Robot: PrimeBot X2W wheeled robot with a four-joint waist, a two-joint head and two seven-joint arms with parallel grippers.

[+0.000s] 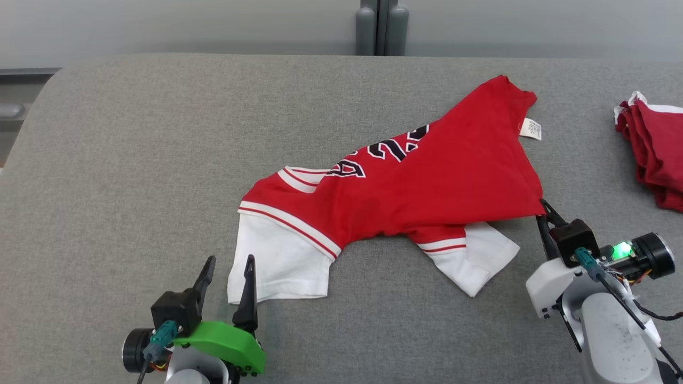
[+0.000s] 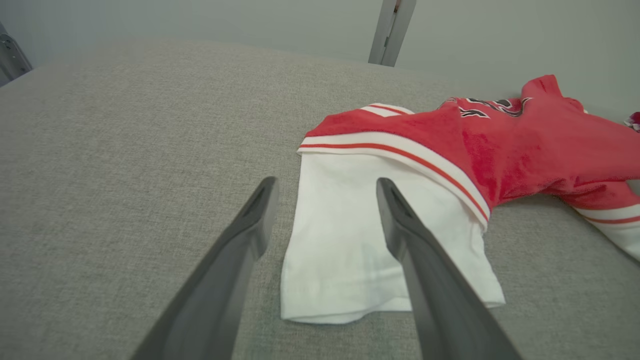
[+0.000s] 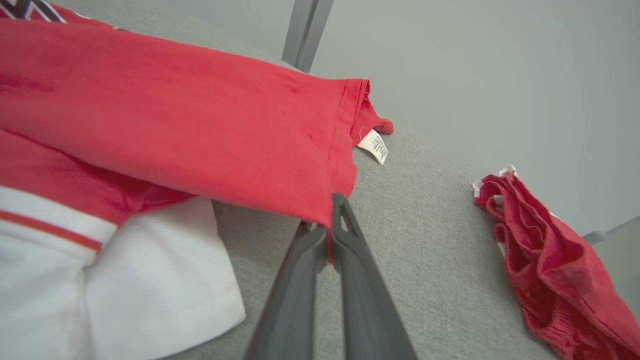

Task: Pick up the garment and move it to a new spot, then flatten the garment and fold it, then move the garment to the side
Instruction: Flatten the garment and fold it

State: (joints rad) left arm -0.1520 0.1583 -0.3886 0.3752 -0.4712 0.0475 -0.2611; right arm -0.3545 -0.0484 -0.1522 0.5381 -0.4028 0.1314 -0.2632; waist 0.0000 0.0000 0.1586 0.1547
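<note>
The garment (image 1: 427,181), a red T-shirt with white sleeves and black lettering, lies crumpled across the grey surface, its white tag (image 1: 531,129) at the far right. My right gripper (image 1: 541,209) is shut on the shirt's near right hem corner, and in the right wrist view the red cloth (image 3: 200,135) runs pinched between the fingertips of the right gripper (image 3: 328,227). My left gripper (image 1: 230,265) stands open at the left white sleeve (image 1: 277,261). In the left wrist view the left gripper (image 2: 325,187) straddles that sleeve's (image 2: 340,235) left edge, above it.
A darker red folded cloth (image 1: 656,149) lies at the far right edge of the grey padded table (image 1: 133,160), also shown as the red cloth (image 3: 545,270) in the right wrist view. A grey post (image 1: 381,26) stands behind the table's far edge.
</note>
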